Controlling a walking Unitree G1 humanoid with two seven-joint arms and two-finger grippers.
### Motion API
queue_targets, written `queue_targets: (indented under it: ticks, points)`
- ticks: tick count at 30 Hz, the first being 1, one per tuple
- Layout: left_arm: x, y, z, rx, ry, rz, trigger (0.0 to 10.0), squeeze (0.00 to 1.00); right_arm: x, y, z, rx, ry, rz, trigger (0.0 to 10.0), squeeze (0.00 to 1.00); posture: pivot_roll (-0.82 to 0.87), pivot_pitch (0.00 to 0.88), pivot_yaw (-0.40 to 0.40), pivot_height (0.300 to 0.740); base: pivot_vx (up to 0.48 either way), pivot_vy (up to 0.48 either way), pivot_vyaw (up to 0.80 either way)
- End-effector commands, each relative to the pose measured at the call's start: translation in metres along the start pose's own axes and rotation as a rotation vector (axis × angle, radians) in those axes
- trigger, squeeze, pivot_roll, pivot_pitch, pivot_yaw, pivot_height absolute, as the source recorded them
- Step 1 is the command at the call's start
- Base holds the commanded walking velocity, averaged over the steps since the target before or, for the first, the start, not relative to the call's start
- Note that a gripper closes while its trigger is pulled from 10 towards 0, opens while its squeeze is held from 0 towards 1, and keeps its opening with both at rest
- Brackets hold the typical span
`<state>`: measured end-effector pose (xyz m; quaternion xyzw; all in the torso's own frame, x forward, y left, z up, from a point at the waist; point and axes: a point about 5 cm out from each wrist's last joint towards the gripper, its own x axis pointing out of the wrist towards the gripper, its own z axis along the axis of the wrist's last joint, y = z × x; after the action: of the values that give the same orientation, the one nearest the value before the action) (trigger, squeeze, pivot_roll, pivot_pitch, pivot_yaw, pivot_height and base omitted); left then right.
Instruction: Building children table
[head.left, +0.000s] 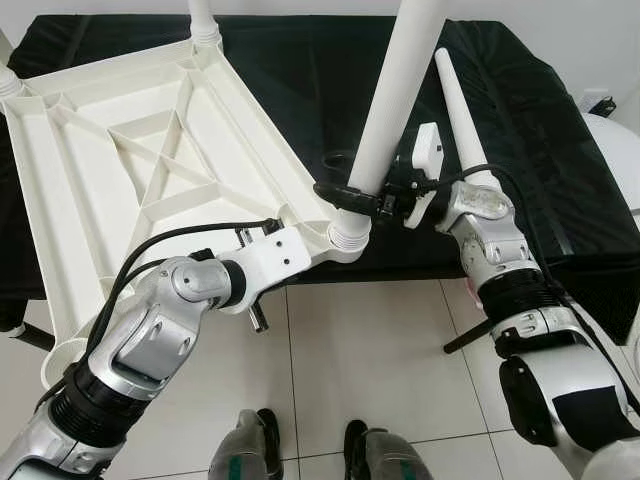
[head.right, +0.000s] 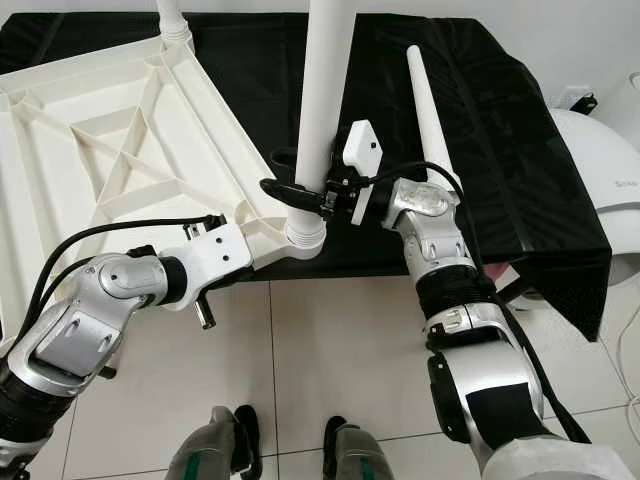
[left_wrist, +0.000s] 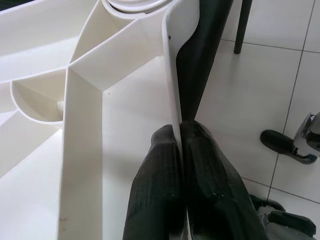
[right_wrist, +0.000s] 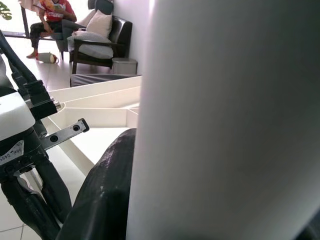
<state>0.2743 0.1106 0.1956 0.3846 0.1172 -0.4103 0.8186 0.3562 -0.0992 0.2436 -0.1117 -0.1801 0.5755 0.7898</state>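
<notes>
A white plastic tabletop (head.left: 150, 150) lies upside down on a black-covered table, its ribbed underside up and its near corner past the table's edge. My left gripper (left_wrist: 180, 140) is shut on the thin rim wall of that corner. A white leg (head.left: 400, 90) stands upright in the corner socket (head.left: 350, 235). My right gripper (head.left: 345, 195) is shut on this leg just above the socket. A second leg (head.left: 203, 20) stands in the far corner. A loose tapered leg (head.left: 462, 110) lies on the cloth behind my right wrist.
The black cloth (head.left: 300, 80) hangs over the table's front and right side. A round white object (head.right: 600, 180) stands at the right. My feet (head.left: 260, 440) are on the tiled floor below the corner. A person (right_wrist: 50, 15) sits on a sofa far off.
</notes>
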Motion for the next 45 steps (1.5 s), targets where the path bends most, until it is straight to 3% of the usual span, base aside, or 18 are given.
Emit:
queue_targets:
  ticks: [1,9,20,26,45]
  points:
    - [0.002,-0.006,0.002,0.02,0.003,-0.001,10.0,0.0,-0.012,0.006,-0.02,0.059,0.069,-0.033,10.0,0.0,-0.06,0.233,-0.036,0.74,0.0,0.0,0.0]
    - [0.007,-0.005,-0.004,0.015,0.036,0.031,10.0,0.0,-0.012,0.011,-0.025,0.096,0.047,-0.072,10.0,0.0,-0.06,0.241,-0.026,0.74,0.0,0.0,0.0]
    - [0.011,0.002,-0.001,0.023,0.033,0.087,10.0,0.0,-0.008,0.004,-0.026,0.186,0.068,-0.114,10.0,0.0,-0.06,0.246,-0.019,0.74,0.0,0.0,0.0]
    - [0.011,0.003,-0.001,0.029,0.039,0.096,10.0,0.0,-0.007,0.003,-0.027,0.182,0.092,-0.109,10.0,0.0,-0.06,0.246,-0.019,0.74,0.0,0.0,0.0]
    - [0.011,0.005,0.0,0.035,0.037,0.111,10.0,0.0,-0.001,0.021,-0.033,0.117,0.105,-0.069,10.0,0.0,-0.06,0.239,-0.024,0.74,0.0,0.0,0.0]
